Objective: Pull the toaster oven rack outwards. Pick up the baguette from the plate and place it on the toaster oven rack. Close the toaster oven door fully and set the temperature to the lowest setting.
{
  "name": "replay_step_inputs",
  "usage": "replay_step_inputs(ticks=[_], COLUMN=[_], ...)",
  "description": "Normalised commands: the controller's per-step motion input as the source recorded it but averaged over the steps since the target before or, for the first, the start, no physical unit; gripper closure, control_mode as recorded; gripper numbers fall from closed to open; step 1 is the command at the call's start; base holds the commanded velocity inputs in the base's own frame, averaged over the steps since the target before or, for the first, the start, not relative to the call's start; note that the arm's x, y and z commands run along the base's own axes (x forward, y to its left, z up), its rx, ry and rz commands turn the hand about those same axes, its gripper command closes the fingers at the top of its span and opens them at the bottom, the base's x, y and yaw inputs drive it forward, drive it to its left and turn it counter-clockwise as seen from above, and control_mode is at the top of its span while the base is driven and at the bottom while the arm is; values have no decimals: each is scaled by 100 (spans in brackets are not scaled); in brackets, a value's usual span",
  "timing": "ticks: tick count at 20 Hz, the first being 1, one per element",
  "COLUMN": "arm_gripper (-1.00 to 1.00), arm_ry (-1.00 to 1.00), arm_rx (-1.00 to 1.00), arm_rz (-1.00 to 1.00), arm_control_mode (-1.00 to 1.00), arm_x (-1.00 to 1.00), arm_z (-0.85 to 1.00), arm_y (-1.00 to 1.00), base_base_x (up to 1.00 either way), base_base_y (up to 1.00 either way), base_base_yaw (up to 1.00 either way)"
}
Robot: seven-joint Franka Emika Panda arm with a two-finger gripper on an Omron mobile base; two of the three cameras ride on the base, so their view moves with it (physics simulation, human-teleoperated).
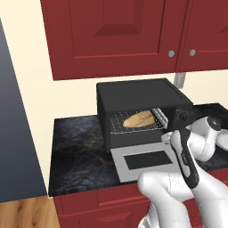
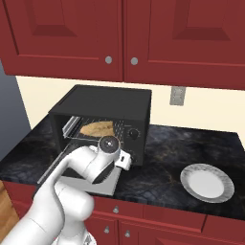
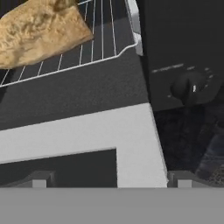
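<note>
The black toaster oven [image 1: 138, 95] stands on the counter with its silver-grey door [image 1: 142, 162] folded down flat. The wire rack [image 3: 103, 39] is inside the oven, and the golden baguette [image 1: 139, 119] lies on it, seen close up as baguette [image 3: 39, 30] in the hand view. My gripper [image 3: 110, 179] hovers just above the open door [image 3: 87, 131], open, with nothing between its fingertips [image 3: 39, 179]. A round black knob [image 3: 190, 89] sits on the oven's side panel to the right of the cavity. The white plate [image 2: 207, 182] is bare.
Dark marble counter [image 1: 75, 147] extends left of the oven and right toward the plate. Red upper cabinets [image 2: 119, 33] hang above. A wall outlet [image 2: 177, 95] is behind the oven. My own arm [image 1: 187, 160] crosses in front of the door's right side.
</note>
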Motion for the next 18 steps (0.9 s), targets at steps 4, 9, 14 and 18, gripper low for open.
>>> replay_step_inputs(ticks=[4, 9, 14, 18], arm_gripper=[-100, -100, -100, -100], arm_ry=[4, 5, 17, 30], arm_rx=[42, 40, 25, 9], arm_rz=[0, 0, 0, 0], arm_control_mode=[-100, -100, -100, -100], arm_x=[-1, -17, -16, -2], arm_z=[0, 0, 8, 9], arm_y=[-71, -45, -40, -39], base_base_x=[0, 0, 0, 0], base_base_y=[0, 0, 0, 0], base_base_yaw=[0, 0, 0, 0])
